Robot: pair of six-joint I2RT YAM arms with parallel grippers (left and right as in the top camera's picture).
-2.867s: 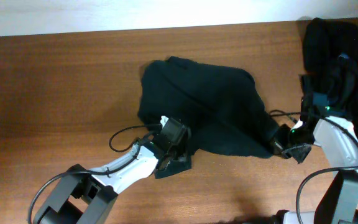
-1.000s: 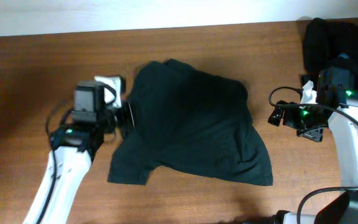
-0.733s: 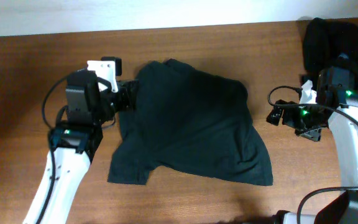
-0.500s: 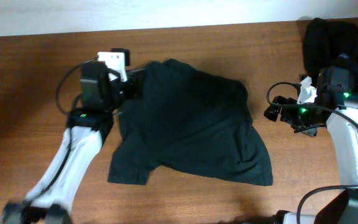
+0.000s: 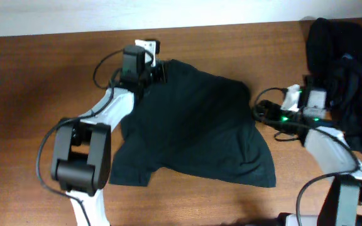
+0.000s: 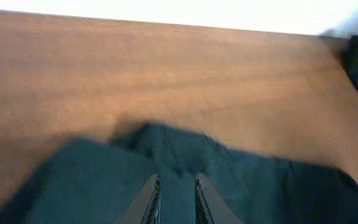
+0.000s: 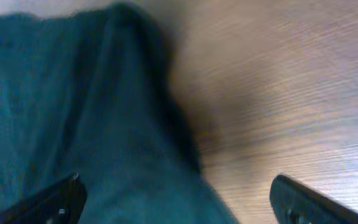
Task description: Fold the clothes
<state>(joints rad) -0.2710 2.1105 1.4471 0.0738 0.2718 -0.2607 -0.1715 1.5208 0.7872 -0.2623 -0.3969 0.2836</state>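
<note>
one black short-sleeved soft-fabric t-shirt [image 5: 200, 125] lies spread, with some wrinkles, across the middle of a brown wooden tabletop [image 5: 43, 81], flanked by two white-and-black robot arms. the left end effector [image 5: 158, 70] hovers at the shirt's far edge, near its upper left corner. in the left wrist view its two fingers [image 6: 149, 198] are drawn almost together, with dark cloth in the narrow gap between them, but they are above the shirt, holding nothing. bare wood stretches beyond that edge. the right end effector [image 5: 259, 113] is at the shirt's right edge with its jaws spread wide. in the right wrist view one fingertip is over the fabric and the other over bare wood, and nothing is held between them. a second lot of clothing, one heap of black garments [image 5: 335, 44], is bunched at the far right corner of the tabletop, well apart from the spread shirt. how many pieces make up that heap cannot be told.
</note>
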